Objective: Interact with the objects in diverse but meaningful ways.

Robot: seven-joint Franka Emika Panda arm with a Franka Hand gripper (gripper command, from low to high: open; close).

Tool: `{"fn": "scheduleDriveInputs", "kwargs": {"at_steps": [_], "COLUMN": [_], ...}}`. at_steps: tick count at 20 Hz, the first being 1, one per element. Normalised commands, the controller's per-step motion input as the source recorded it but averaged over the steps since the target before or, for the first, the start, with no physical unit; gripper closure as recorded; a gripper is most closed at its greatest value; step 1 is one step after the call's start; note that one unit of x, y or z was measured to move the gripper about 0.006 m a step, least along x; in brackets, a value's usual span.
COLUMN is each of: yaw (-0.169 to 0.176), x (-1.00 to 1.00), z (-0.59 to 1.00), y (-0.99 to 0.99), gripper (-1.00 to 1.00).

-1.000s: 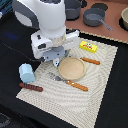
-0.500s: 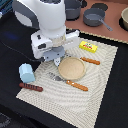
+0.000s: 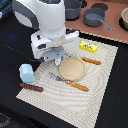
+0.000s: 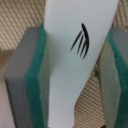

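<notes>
The wrist view settles the main question. A small white oblong piece (image 4: 75, 65), marked with dark curved strokes, stands between the two green-padded fingers (image 4: 36, 95) of the gripper (image 4: 72, 75). Its long axis runs along the fingers rather than across them. One pad presses against its side; on the other side contact cannot be made out clearly, so the gripper appears closed on the piece, with woven mat visible behind it. The coming move therefore depends on where to carry the piece, not on reaching for it.

In the exterior view the gripper is visible below the arm's white body and hangs over the far left part of the striped placemat (image 3: 95, 95), just beside the tan plate (image 3: 72, 68). The plate lies to the right and slightly nearer, and looks the closest sensible place to set the piece down.

The pale blue cup-like container (image 3: 27, 73) sits at the mat's left edge, with a dark red-brown sausage (image 3: 31, 87) just in front of it. The yellow rectangular packet (image 3: 88, 46) lies at the far right of the mat. Grey pots (image 3: 94, 18) stand on the far counter (image 3: 112, 27).

Against the earlier frames, the arm and every object sit where they were; no shift is visible.
</notes>
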Motion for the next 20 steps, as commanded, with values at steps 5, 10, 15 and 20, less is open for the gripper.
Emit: {"fn": "scheduleDriveInputs", "kwargs": {"at_steps": [5, 10, 15, 20], "yaw": [0.031, 0.049, 0.043, 0.016], "x": [-0.81, -0.48, -0.15, 0.21], "z": [1.0, 1.0, 0.94, 0.63], "y": [0.26, 0.33, 0.31, 0.1], "gripper": [1.0, 1.0, 1.0, 1.0]}}
